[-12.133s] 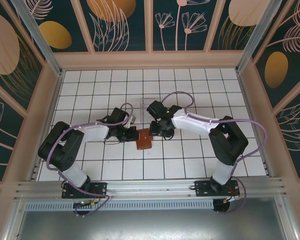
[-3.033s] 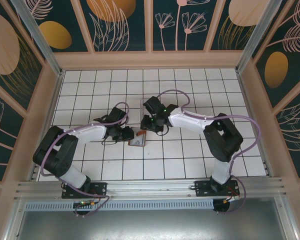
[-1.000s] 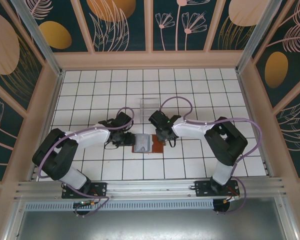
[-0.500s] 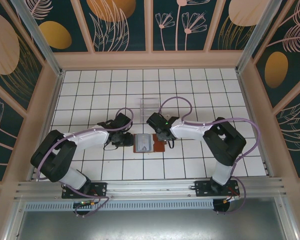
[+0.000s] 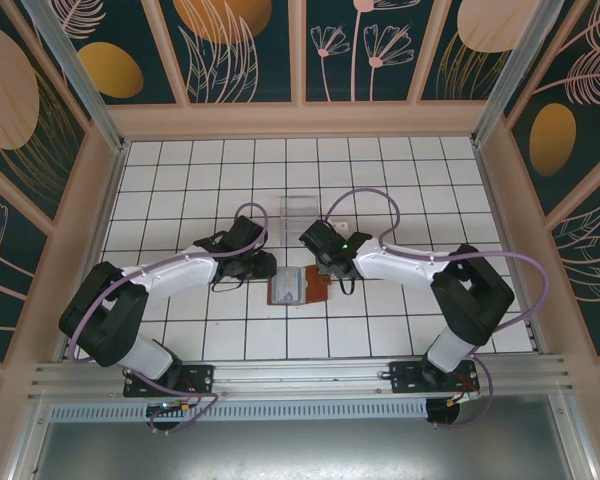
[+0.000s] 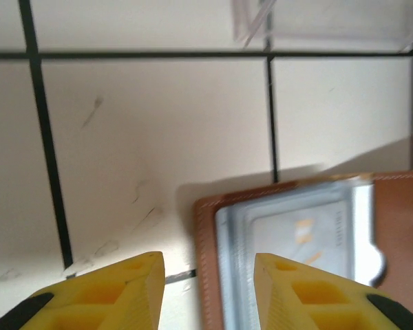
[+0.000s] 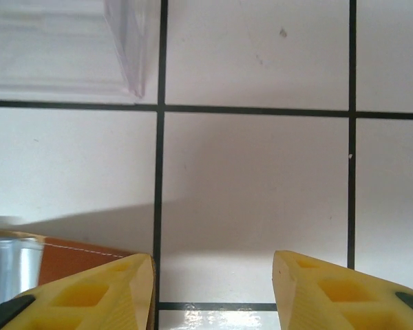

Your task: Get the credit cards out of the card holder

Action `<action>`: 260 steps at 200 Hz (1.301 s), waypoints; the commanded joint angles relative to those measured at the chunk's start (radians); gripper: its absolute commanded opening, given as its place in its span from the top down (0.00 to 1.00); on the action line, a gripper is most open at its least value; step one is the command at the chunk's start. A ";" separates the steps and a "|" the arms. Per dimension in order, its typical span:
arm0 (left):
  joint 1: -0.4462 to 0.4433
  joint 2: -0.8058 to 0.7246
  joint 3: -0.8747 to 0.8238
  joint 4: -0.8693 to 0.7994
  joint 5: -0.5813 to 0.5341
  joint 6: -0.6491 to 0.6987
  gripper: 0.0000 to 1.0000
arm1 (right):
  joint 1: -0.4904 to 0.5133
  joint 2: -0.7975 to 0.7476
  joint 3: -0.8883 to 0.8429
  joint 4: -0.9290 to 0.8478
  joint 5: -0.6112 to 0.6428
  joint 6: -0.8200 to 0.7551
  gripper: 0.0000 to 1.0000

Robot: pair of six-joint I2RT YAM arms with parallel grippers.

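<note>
One card holder (image 5: 292, 288), one clear stand (image 7: 54, 51)

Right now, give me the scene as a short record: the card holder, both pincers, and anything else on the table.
card holder: lying open on the tiled table, grey-blue inside facing up
credit cards: a grey one with orange print visible inside the holder
left pincer: open, empty, over the holder's left edge
right pincer: open, empty, beside the holder's right end
clear stand: on the tiles beyond the holder, apart from it
</note>
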 commanded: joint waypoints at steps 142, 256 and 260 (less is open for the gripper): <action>-0.006 0.009 -0.058 0.025 0.134 -0.014 0.75 | 0.009 0.006 0.040 0.094 -0.528 0.259 0.60; -0.022 0.050 0.022 -0.021 0.221 -0.014 0.74 | -0.025 0.042 -0.119 0.209 -0.436 0.138 0.88; -0.025 0.056 0.023 -0.023 0.218 -0.014 0.73 | -0.025 0.043 -0.126 0.217 -0.433 0.137 0.89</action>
